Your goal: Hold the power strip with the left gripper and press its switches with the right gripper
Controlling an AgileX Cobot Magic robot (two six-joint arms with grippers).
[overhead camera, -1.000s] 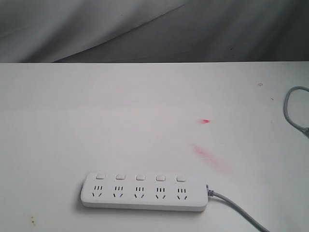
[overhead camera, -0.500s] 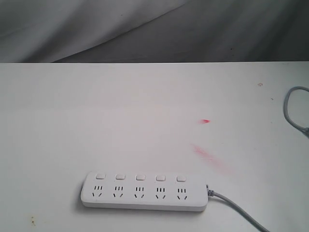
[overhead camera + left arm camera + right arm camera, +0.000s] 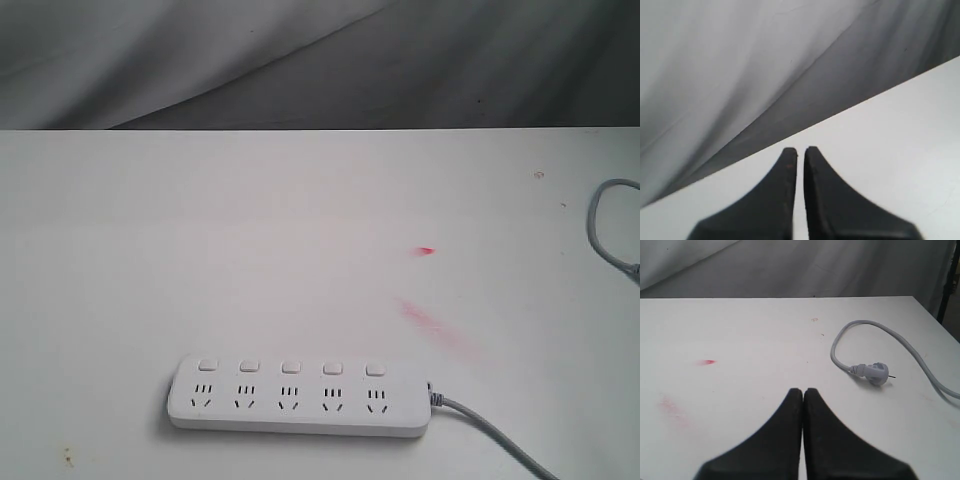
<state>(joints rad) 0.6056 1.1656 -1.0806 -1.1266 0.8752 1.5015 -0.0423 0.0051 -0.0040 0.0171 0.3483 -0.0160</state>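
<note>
The white power strip [image 3: 298, 396] lies flat near the table's front edge in the exterior view, its five switches [image 3: 291, 368] in a row above the sockets and its grey cord [image 3: 497, 440] leaving at the right. Neither arm appears in the exterior view. In the left wrist view my left gripper [image 3: 800, 150] hangs above bare white table near its far edge, fingers nearly together with only a thin slit between them, holding nothing. In the right wrist view my right gripper [image 3: 803, 390] is shut with tips touching, empty, above the table. The strip is in neither wrist view.
A grey cable loop ending in a plug [image 3: 871, 372] lies on the table's right side, seen at the right edge as the cable loop [image 3: 604, 227]. Pink smears [image 3: 432, 325] mark the tabletop behind the strip. Grey cloth [image 3: 300, 60] hangs behind the table.
</note>
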